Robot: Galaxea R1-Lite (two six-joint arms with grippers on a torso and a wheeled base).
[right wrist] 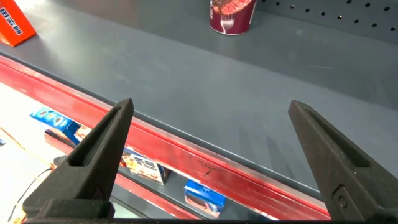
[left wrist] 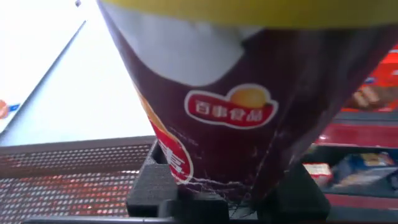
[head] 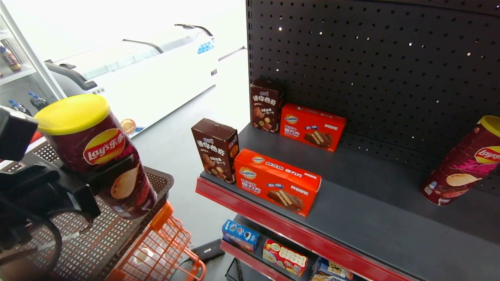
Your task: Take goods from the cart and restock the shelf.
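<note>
Between the fingers of the left gripper (head: 102, 176) sits a maroon chip can (head: 97, 148) with a yellow lid, clamped at its lower half and tilted (lid leaning away from the shelf). Just beneath that gripper lies the cart's black mesh top (head: 160, 181), with the orange wire basket (head: 164, 242) lower down. Across the aisle, the right gripper (right wrist: 210, 109) hangs with jaws spread wide and empty above the grey shelf board (right wrist: 186, 68), near its red front edge (right wrist: 186, 152). Beyond it, a second chip can (right wrist: 231, 15) stands upright in front of the pegboard (head: 390, 58). Off to its side stand two orange boxes (head: 277, 181) and two brown boxes (head: 215, 150).
</note>
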